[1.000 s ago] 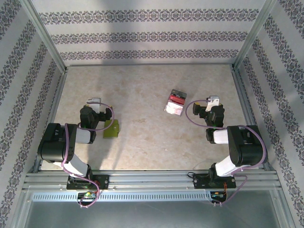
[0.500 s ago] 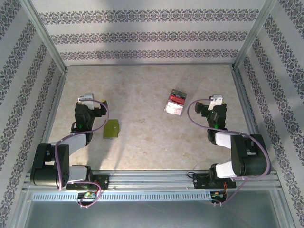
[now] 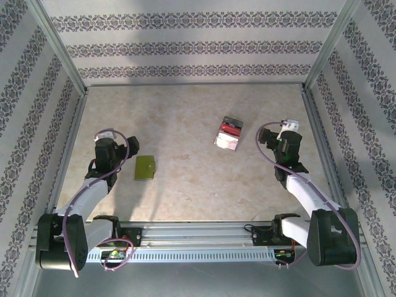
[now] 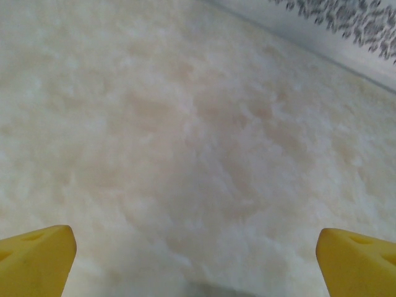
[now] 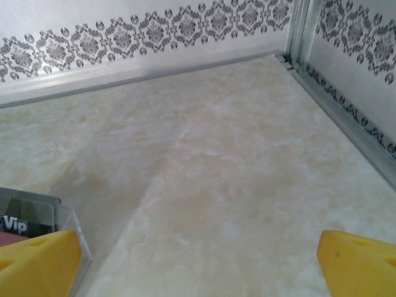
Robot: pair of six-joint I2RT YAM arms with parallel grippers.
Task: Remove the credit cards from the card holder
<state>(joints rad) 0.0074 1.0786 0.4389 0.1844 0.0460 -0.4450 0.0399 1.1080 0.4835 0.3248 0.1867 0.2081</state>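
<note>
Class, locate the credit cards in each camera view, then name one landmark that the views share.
Top external: cards right of centre on the table.
Right wrist: cards in the lower-left corner.
Left wrist: table, with patterned wall at upper right.
Shared landmark: patterned wall.

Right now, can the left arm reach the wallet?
Probably yes: the left gripper, open, sits close beside the wallet, with bare table between them and nothing on top of it.

You are seeing the credit cards (image 5: 26,211) running off the right wrist view's left edge, too small overhead to count.
</note>
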